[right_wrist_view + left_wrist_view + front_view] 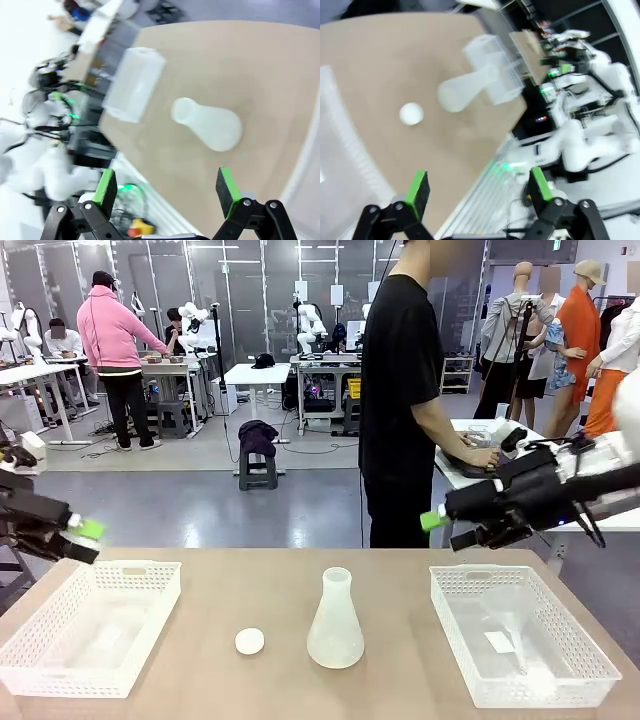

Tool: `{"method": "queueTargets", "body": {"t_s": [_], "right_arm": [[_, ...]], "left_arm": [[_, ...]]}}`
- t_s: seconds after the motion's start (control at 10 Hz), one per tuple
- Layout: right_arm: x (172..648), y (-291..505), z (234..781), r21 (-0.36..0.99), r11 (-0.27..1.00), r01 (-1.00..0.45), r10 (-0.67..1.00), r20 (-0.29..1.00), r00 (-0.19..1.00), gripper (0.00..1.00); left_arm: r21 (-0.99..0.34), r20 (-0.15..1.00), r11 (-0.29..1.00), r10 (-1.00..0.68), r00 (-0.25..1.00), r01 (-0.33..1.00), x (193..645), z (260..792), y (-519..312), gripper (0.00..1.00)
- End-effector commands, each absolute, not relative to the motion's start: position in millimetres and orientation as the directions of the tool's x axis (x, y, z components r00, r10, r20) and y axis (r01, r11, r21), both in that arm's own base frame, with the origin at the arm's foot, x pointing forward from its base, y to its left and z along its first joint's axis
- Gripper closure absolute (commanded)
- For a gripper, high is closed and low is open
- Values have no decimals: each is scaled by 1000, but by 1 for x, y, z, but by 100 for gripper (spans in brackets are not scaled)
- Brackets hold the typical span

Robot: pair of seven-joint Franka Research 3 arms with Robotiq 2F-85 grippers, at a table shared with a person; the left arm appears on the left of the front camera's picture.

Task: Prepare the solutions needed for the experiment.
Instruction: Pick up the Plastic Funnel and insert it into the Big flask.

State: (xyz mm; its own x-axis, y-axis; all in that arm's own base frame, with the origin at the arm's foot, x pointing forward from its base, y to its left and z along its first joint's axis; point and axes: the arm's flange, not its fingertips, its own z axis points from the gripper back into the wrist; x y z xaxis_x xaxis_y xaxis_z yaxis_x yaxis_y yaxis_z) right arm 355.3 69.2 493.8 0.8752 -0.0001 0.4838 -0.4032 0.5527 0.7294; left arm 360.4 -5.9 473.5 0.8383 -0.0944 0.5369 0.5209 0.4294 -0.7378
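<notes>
Both pincers are hovering spread wide: the left gripper point(85, 541) at the far left, the right gripper point(445, 530) at the far right. The frosted translucent plastic conical flask point(335, 625) is standing upright at the middle of the tan table point(400, 580), so gripping its narrow neck squarely is looking safest.

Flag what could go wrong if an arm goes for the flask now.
1. The flask stands upright and unstoppered in mid-table. Its sloped, frosted wall may slip between the fingers, and a nudge could tip it.
2. The small white disc lies just to its left, so a low approach by the left gripper could knock it away.
3. The right gripper, open like the left, hovers opposite. If both reach in, they could clash.
</notes>
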Motion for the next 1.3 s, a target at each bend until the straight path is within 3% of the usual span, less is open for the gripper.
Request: {"method": "queueTargets", "body": {"t_s": [0.0, 0.3, 0.6, 0.7, 1.0, 1.1, 1.2], "right_arm": [[369, 60, 482, 831, 429, -354, -65, 419, 906, 0], [367, 58, 482, 827, 426, -367, -84, 440, 894, 0], [362, 60, 480, 774, 495, -394, -50, 478, 877, 0], [366, 55, 478, 839, 431, -332, -96, 409, 908, 0], [364, 55, 478, 822, 458, -338, -84, 419, 904, 0], [382, 42, 476, 642, 642, -419, 12, 538, 843, 0], [399, 27, 477, 504, 719, -478, 138, 571, 809, 0]], "left_arm": [[-835, 502, 239, -37, 864, 495, 371, 457, 0, 0], [-870, 486, 119, 42, 873, 479, 365, 454, 0, 0], [-885, 458, 115, 33, 888, 452, 361, 458, -8, 0], [-884, 459, 123, 46, 887, 451, 362, 447, -2, 0], [-884, 459, 123, 46, 887, 451, 362, 447, -2, 0], [-884, 459, 123, 46, 887, 451, 362, 447, -2, 0], [-884, 459, 123, 46, 887, 451, 362, 447, -2, 0]]}}
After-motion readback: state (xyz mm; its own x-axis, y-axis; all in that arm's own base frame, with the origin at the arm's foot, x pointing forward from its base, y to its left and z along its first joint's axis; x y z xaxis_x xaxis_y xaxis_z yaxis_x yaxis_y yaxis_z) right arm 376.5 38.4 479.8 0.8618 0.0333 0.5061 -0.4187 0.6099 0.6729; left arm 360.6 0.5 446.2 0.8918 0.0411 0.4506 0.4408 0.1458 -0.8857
